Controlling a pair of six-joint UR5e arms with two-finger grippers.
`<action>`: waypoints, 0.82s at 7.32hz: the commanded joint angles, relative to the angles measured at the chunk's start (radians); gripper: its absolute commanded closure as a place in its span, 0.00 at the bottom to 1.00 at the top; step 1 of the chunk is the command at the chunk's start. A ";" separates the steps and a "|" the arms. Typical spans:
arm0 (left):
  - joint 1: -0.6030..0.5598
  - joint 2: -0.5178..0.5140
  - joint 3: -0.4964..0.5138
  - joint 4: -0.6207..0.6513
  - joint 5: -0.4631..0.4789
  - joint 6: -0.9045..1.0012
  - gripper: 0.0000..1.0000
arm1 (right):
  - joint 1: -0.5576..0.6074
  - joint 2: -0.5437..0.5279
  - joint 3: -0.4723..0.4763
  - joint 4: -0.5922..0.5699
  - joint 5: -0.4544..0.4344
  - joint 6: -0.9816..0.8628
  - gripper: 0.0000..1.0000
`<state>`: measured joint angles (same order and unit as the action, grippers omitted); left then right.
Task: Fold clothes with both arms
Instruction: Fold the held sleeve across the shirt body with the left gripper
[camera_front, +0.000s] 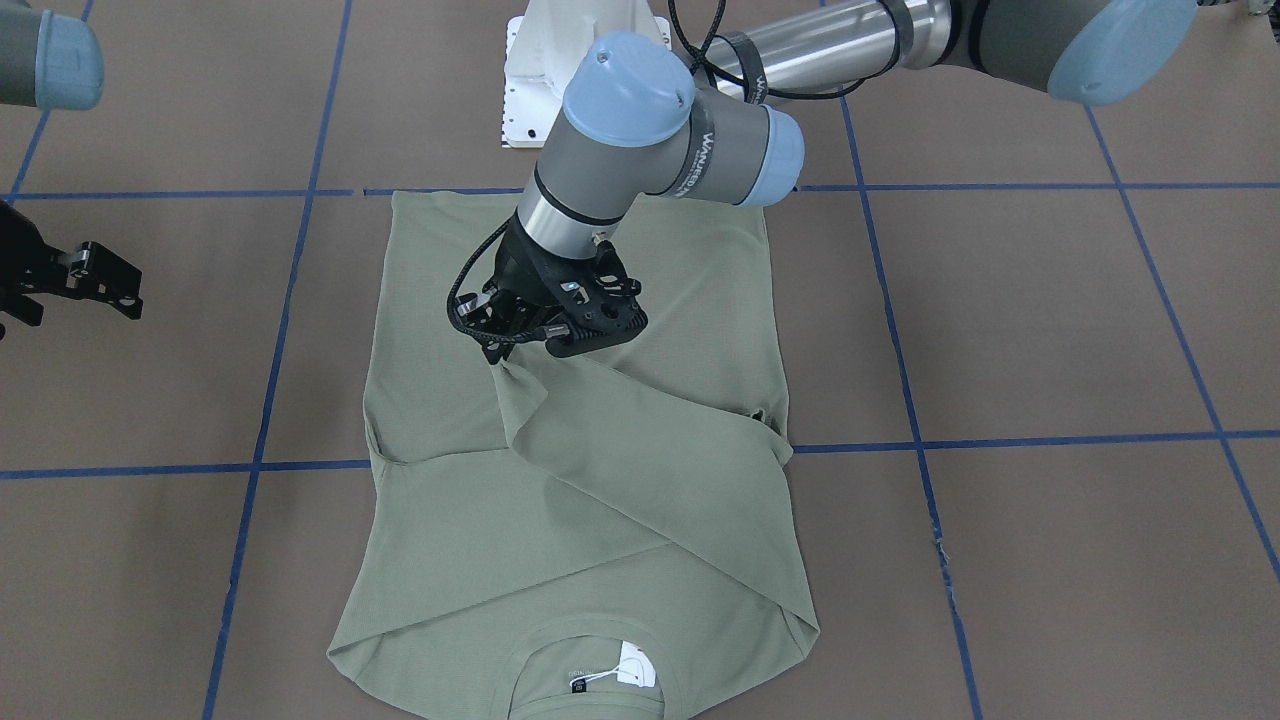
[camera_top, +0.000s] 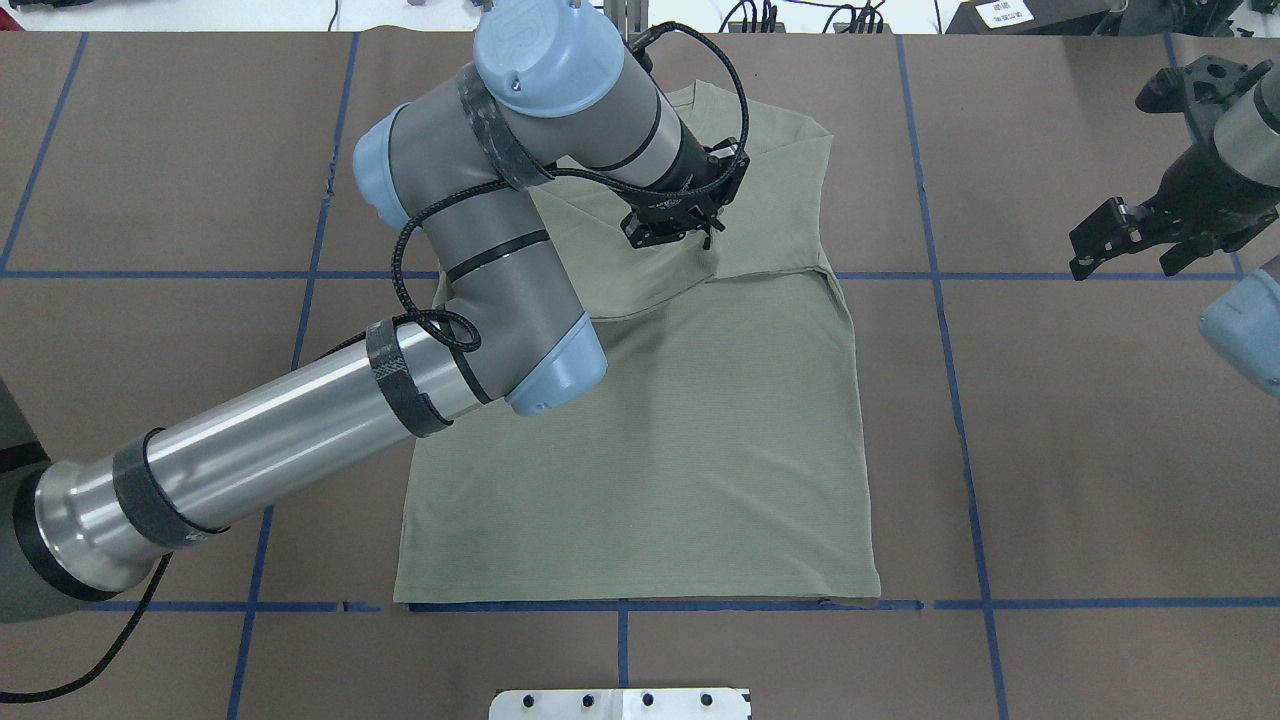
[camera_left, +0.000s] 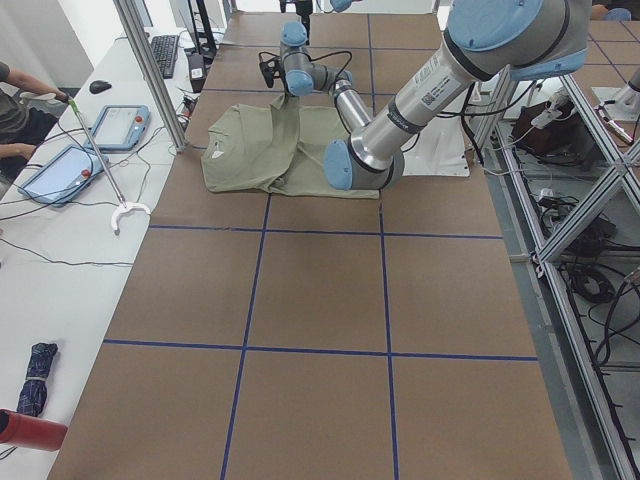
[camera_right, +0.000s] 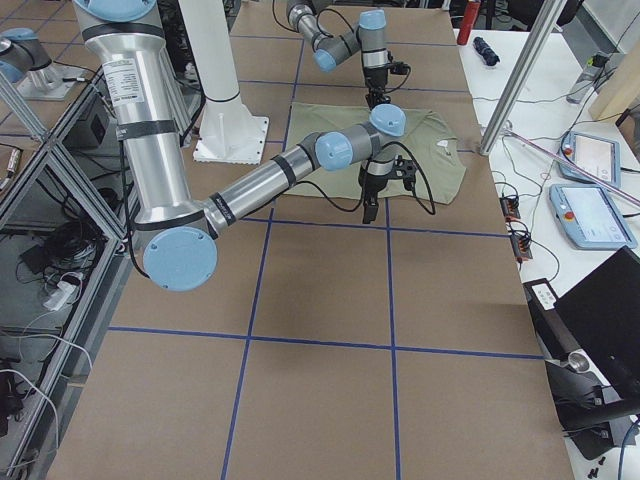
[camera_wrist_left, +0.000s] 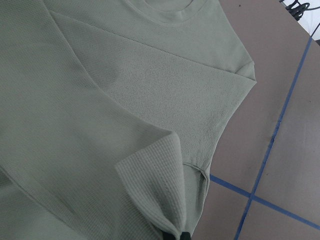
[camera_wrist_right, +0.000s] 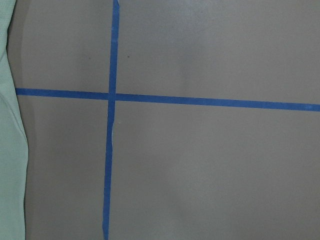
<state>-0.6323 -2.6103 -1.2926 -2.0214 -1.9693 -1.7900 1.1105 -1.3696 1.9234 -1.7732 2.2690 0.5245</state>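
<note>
The sage-green shirt (camera_top: 700, 450) lies flat on the brown table, its collar and white tag (camera_front: 637, 665) on the side away from the robot. One sleeve is folded across the chest. My left gripper (camera_front: 503, 357) is shut on that sleeve's cuff (camera_wrist_left: 155, 190) and holds it just above the middle of the shirt; it also shows in the overhead view (camera_top: 705, 243). My right gripper (camera_top: 1120, 245) is open and empty, off to the shirt's side above bare table, and also shows in the front-facing view (camera_front: 90, 285). The right wrist view shows mostly bare table and blue tape, with the shirt's edge (camera_wrist_right: 10, 150) at the left.
The white pedestal base (camera_front: 540, 70) stands just behind the shirt's hem. Blue tape lines (camera_top: 1000, 275) cross the table. Tablets (camera_left: 120, 125) and a metal post (camera_left: 150, 70) stand at the operators' side, beyond the collar.
</note>
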 joint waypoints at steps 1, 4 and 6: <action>0.074 -0.071 0.093 -0.016 0.076 -0.064 1.00 | 0.000 0.004 0.000 0.001 0.001 0.003 0.00; 0.140 -0.077 0.147 -0.135 0.161 -0.040 0.00 | -0.001 0.015 -0.001 0.001 0.001 0.005 0.00; 0.126 -0.022 0.136 -0.158 0.161 0.062 0.00 | -0.001 0.021 0.002 0.001 0.009 0.011 0.00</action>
<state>-0.4986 -2.6616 -1.1516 -2.1671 -1.8116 -1.7807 1.1092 -1.3515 1.9234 -1.7718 2.2740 0.5311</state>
